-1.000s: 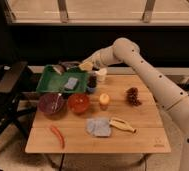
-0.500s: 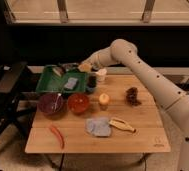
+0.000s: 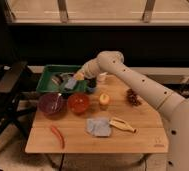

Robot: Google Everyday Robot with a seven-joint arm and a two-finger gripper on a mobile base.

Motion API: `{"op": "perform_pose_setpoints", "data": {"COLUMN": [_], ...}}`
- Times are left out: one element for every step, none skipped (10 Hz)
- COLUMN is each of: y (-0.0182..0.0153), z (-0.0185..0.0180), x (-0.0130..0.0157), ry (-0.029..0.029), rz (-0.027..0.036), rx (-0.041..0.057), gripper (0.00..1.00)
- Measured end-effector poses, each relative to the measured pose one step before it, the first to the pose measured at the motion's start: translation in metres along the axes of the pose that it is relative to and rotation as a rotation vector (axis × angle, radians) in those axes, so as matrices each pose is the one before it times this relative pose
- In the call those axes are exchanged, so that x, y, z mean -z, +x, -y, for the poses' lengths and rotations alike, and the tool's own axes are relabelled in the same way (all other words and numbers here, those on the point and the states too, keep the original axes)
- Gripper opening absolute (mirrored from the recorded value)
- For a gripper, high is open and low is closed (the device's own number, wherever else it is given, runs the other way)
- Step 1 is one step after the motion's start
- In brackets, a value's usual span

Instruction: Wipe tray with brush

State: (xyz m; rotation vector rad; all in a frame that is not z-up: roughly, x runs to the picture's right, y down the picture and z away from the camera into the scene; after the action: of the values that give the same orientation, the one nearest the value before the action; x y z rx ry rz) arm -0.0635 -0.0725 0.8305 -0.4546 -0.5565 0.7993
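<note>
End effector [image 3: 78, 78] is hovering closed over the right end of the green tray [image 3: 45, 82]. Whether it is clasping the dark brush [image 3: 63, 77], showing just inside the tray, is unclear. Wiping well is calling for bristles pressing flat on the tray's floor, with strokes staying inside its walls.

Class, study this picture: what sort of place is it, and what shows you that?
Probably a robot test lab or office, not a home: a wooden table with a red bowl and chili, a black office chair beside it, and the robot's hand, shut, over the green tray at the table's back left.
</note>
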Motion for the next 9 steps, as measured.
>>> {"op": "perform_pose_setpoints", "data": {"y": [0.01155,0.01347,0.01352,0.00628,0.00587,0.00054,-0.00017,-0.00061,-0.00092], "z": [0.00557,0.00959,0.01393,0.00847,0.01035,0.0033,-0.00067,-0.00024,-0.00138], "x": [-0.00474,-0.00076,0.00511,0.00458,0.00638,0.0026,-0.00046,-0.00008,-0.00107], "ry": [0.00908,0.01493,0.02275,0.01297,0.01755,0.00626,-0.00114,-0.0001,-0.00196], "rz": [-0.01835,-0.01795,-0.01559,-0.0042,0.00566,0.00701,0.00002,0.00071,-0.00021], "rx": [-0.02721,-0.03175,-0.03623,-0.02705,-0.03903,-0.01332,0.00066,0.00055,0.00174], "gripper": [0.0,0.0,0.0,0.0,0.0,0.0,0.0,0.0,0.0]}}
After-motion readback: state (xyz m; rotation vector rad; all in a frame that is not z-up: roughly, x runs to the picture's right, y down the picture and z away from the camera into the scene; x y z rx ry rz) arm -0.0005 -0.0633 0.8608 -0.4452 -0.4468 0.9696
